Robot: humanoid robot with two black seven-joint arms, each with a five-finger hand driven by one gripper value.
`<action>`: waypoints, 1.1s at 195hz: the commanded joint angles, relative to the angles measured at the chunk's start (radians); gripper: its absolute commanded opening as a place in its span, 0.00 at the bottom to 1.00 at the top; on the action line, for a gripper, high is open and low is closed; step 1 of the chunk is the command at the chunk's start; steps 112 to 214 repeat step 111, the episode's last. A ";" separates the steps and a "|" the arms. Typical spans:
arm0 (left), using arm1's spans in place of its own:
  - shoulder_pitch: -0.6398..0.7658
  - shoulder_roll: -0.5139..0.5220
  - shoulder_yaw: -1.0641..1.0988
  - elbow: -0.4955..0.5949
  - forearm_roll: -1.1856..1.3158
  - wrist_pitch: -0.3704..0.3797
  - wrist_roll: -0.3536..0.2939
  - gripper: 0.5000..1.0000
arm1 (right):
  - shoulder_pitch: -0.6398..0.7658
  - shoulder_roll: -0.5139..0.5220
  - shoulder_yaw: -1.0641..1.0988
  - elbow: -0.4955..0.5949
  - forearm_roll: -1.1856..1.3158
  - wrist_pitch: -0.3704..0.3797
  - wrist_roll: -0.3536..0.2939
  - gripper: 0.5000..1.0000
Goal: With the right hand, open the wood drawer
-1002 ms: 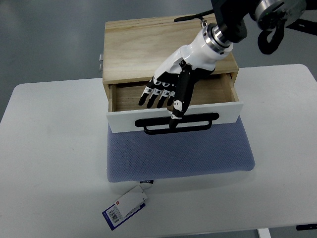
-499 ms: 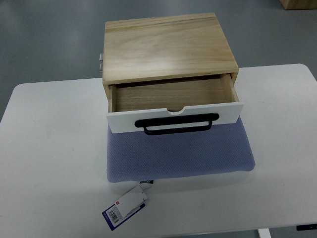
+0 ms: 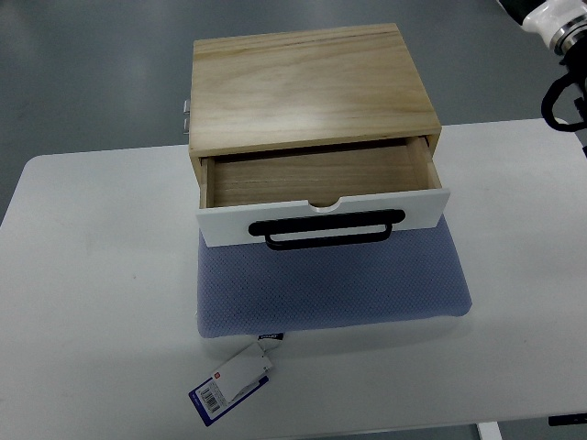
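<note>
- Wood drawer [image 3: 321,188] stood pulled part of the way out of its wooden box [image 3: 307,82], with its bare wooden inside showing and nothing lying in it.
- Its white front panel [image 3: 326,220] carried a black bar handle [image 3: 328,229] across the middle, with a small half-round notch cut in the top edge just above the handle.
- Only the wrist end of the right arm [image 3: 555,23] showed, at the upper right corner; the right hand itself lay outside the picture, so whether its fingers were wide or narrow could not be told.
- From that arm, the drawer sat well away, down and to the left, with nothing touching it.
- A black cable loop [image 3: 561,101] hung just below the arm.
- The box rested on the far part of a blue-grey foam pad [image 3: 335,289], which lay on the white tabletop [image 3: 92,275].
- A white and blue barcode tag [image 3: 231,380] lay on the tabletop at the pad's near left corner, farthest from the arm.
</note>
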 commanded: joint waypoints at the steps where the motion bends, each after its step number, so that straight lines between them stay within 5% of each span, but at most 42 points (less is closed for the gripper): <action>1: 0.000 0.000 0.001 0.001 0.000 0.000 0.000 1.00 | -0.052 0.048 0.071 -0.024 0.000 0.011 0.046 0.89; 214: 0.003 0.000 0.001 -0.006 0.000 0.000 0.000 1.00 | -0.127 0.135 0.080 -0.047 -0.012 0.010 0.069 0.89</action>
